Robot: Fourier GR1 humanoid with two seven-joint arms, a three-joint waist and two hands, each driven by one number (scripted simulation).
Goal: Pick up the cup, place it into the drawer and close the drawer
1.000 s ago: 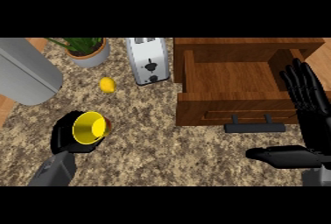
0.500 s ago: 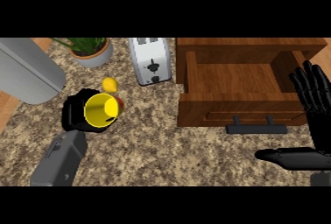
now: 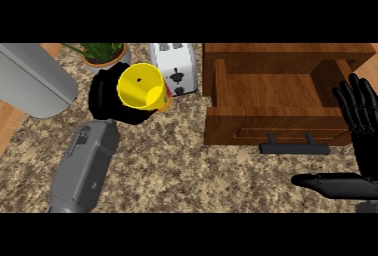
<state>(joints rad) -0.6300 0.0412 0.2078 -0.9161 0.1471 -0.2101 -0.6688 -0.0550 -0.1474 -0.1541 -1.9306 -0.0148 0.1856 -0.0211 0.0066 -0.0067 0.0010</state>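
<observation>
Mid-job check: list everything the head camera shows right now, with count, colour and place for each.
cup: one, yellow, held in the left hand, above the counter left of the drawer
drawer: one, brown wood, pulled open at upper right, nothing seen inside
drawer handle: one, black, on the drawer's front
toaster: one, white, at the back, beside the cup
potted plant: one, green leaves, back left
rounded object: one, grey, far left; what it is I cannot tell
counter: speckled brown
left hand: black, curled round the cup
right hand: black, open, at the right edge
</observation>
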